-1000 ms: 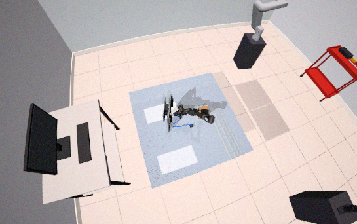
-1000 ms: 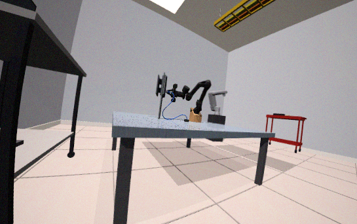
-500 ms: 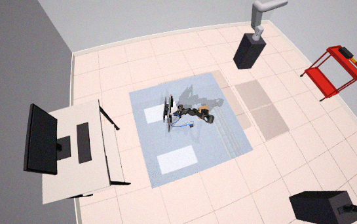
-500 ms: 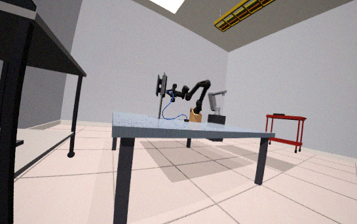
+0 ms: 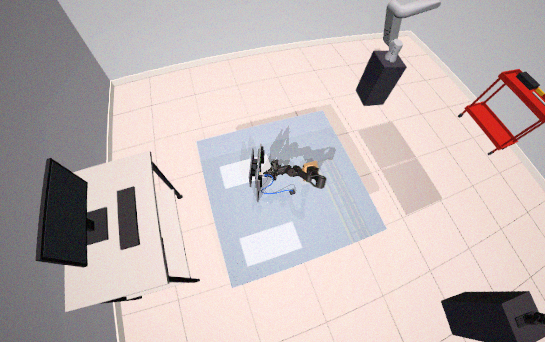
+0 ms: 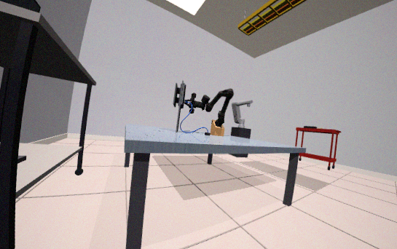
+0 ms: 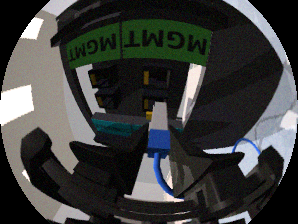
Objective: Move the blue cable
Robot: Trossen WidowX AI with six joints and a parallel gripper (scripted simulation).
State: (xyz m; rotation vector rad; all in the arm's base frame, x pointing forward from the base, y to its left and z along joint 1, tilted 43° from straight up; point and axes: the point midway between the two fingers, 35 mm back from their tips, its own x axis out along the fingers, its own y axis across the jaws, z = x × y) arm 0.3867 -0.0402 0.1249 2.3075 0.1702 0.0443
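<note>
Blue and grey, the plug sits pinched between the fingertips of my gripper, its cable bending away from the rear end. From here I see the plug's grey nose in front of the ports; whether its tip is inside one, I cannot tell. Green MGMT labels read upside down above them in my wrist view. The rack stands upright on the pale blue table, and my arm reaches to it from an orange base. The cable hangs in a curve down to a small dark block on the tabletop. Farther out, a red cart stands on the tiled floor.
</note>
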